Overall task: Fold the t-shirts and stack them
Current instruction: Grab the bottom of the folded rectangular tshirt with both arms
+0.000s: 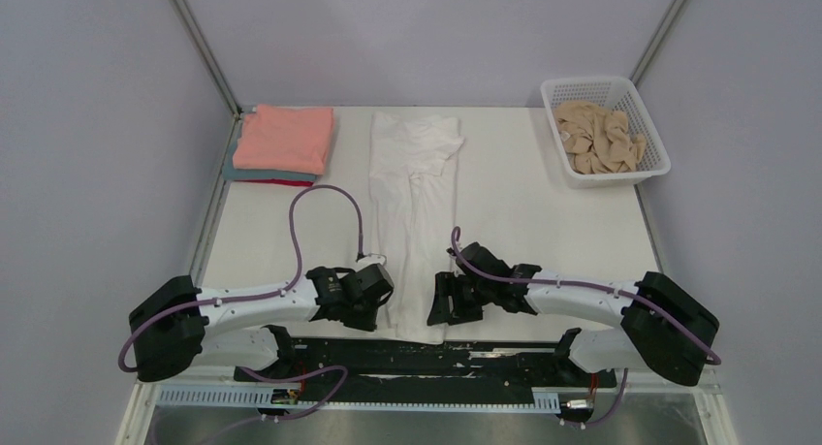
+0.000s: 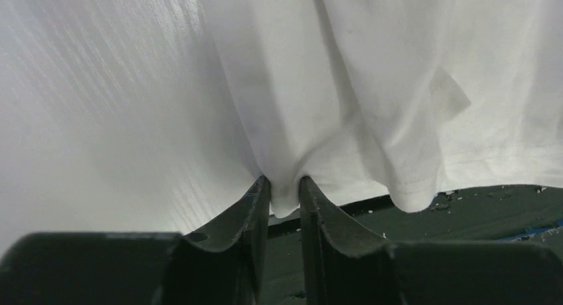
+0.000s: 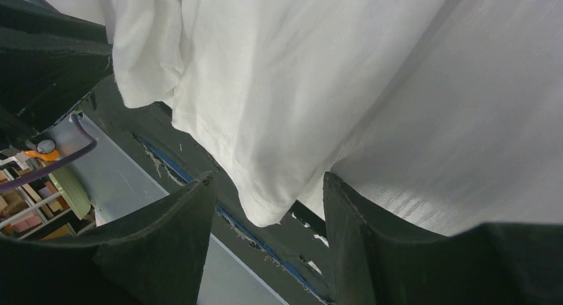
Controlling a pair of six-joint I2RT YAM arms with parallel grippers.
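The large white t-shirt lies in a long narrow strip down the middle of the table, its hem at the near edge. My left gripper is at the near-left corner of the hem. In the left wrist view it is shut on a pinch of the white cloth. My right gripper is at the near-right corner. In the right wrist view it is open, and the shirt's corner hangs between its fingers. A salmon-pink shirt tops a folded stack over teal and red ones. The tan shirt lies crumpled in the basket.
A white plastic mesh basket stands at the back right corner of the white table. The folded stack is at the back left. A dark rail runs along the near edge under the shirt's hem. Grey walls enclose the table.
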